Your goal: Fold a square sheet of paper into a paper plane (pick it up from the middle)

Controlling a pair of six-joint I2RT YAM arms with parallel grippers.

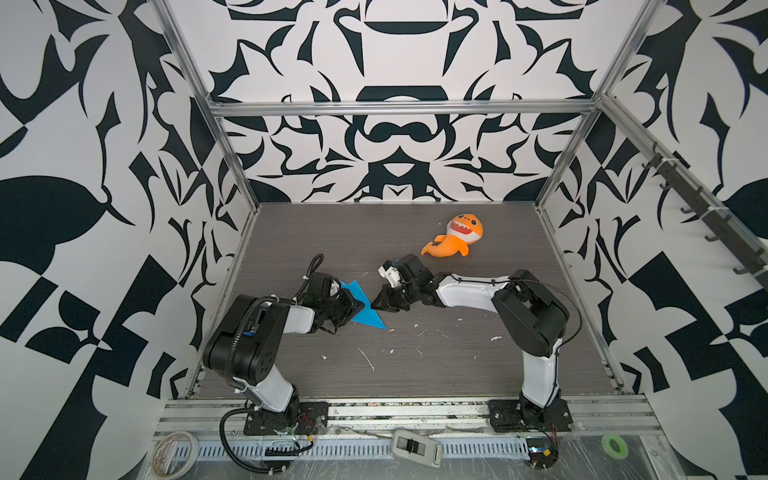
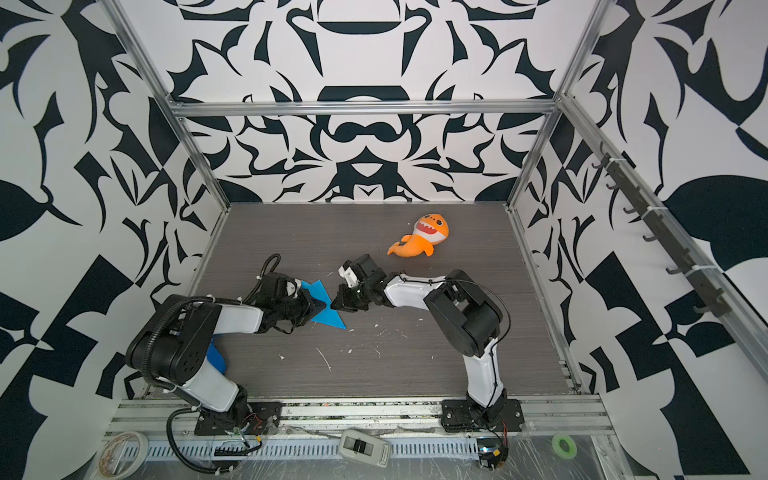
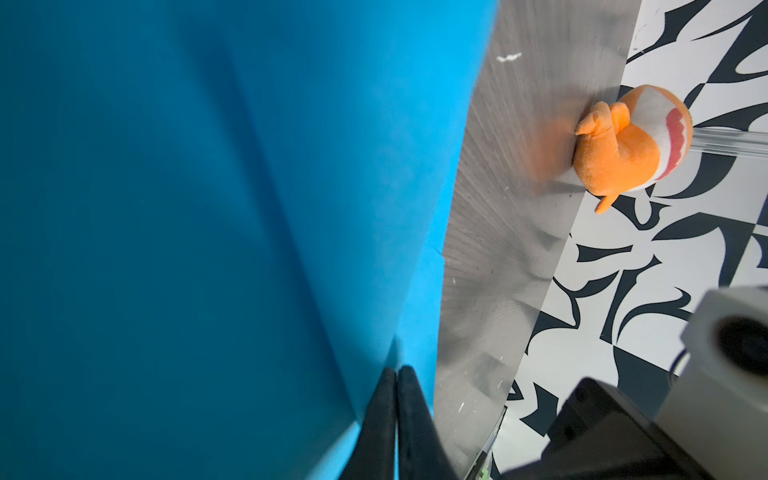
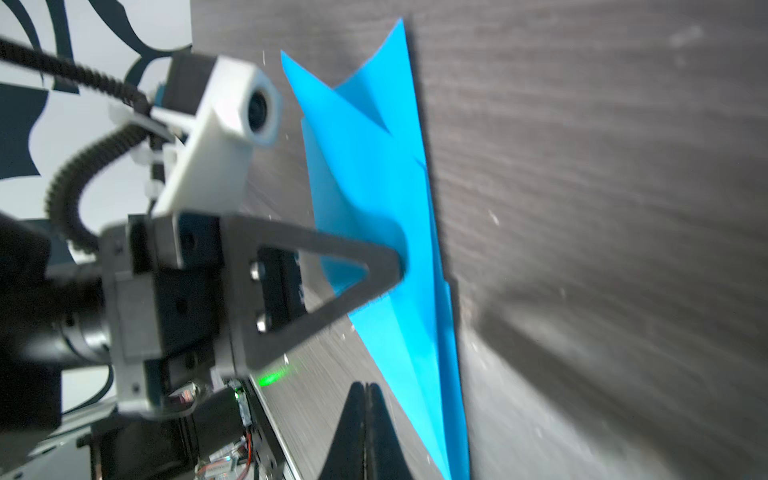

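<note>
Right wrist view: blue paper plane [image 4: 374, 174] on table [image 4: 582, 166], pinched by closed left pincer [image 4: 397, 266]; right pincer [image 4: 365, 388] closed tight, empty, just beside it.

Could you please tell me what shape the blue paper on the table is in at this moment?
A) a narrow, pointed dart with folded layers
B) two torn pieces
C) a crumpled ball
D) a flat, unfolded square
A: in both top views the paper plane tapers to a sharp point, and the right wrist view shows its stacked folds and notched tail.
</note>
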